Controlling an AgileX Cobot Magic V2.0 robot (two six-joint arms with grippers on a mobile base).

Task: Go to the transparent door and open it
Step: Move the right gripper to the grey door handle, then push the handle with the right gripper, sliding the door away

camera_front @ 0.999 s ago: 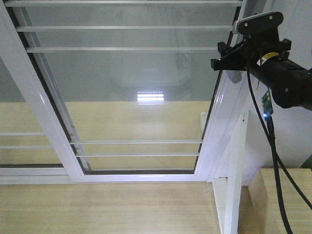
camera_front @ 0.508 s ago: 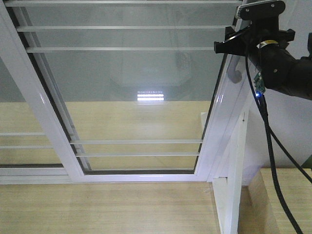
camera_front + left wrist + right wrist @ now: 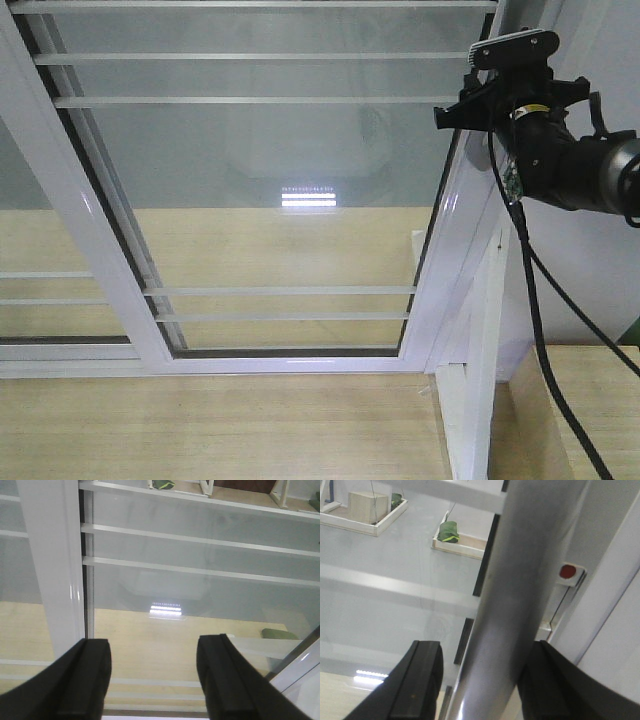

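Contact phase is looming on the transparent door (image 3: 280, 180), which is filling the front camera with its clear pane, thin white bars and white frame. Its curved grey handle (image 3: 520, 580) is sitting on the upright at the door's far edge, and that handle is where everything is happening. The right gripper (image 3: 465, 112) is sitting right at the handle, and the right wrist camera is showing the grey bar running up between the two black fingers (image 3: 420, 680). The jaws are standing apart, straddling the handle rather than clamping it: one finger is looking flush against the bar while a sliver of daylight is showing beside the other. The left gripper (image 3: 152, 680) is hanging well away from the handle, facing the glass, jaws spread with nothing between them. By my reading the approach is done and the grasp is the step in hand. Next move is calling for a firm squeeze on the handle, then a steady pull to get the door moving.
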